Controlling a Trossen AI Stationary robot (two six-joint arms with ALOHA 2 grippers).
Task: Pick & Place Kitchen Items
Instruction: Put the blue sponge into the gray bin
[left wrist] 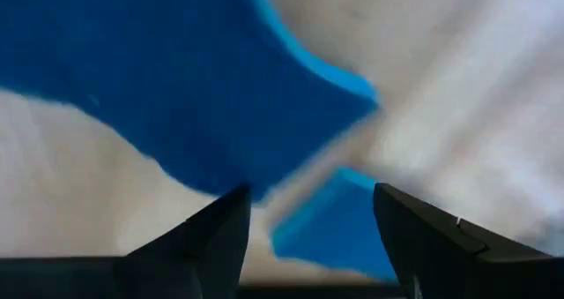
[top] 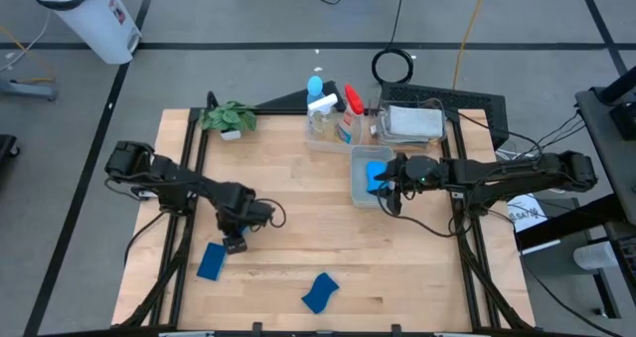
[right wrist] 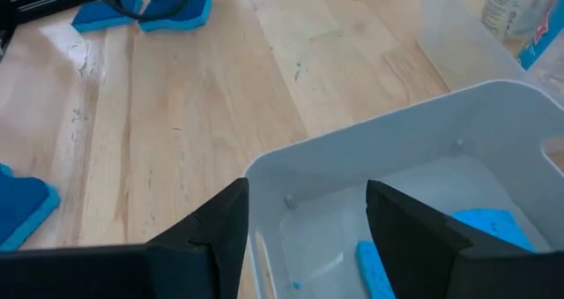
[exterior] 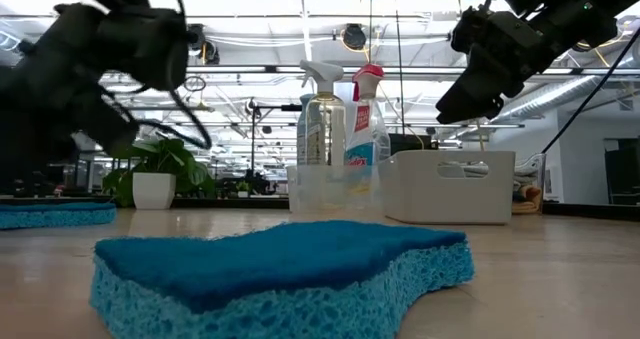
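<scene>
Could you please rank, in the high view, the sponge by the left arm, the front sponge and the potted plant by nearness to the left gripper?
From the left gripper:
1. Sponge by the left arm, just below it.
2. Front sponge, near the table's front edge.
3. Potted plant, far back corner.

You see two dark arms, matte black, w/ rounded joint housings and loose black cables looping beside them. Left gripper (left wrist: 308,224) and right gripper (right wrist: 304,220) each have two black wedge-shaped fingers, smooth.
</scene>
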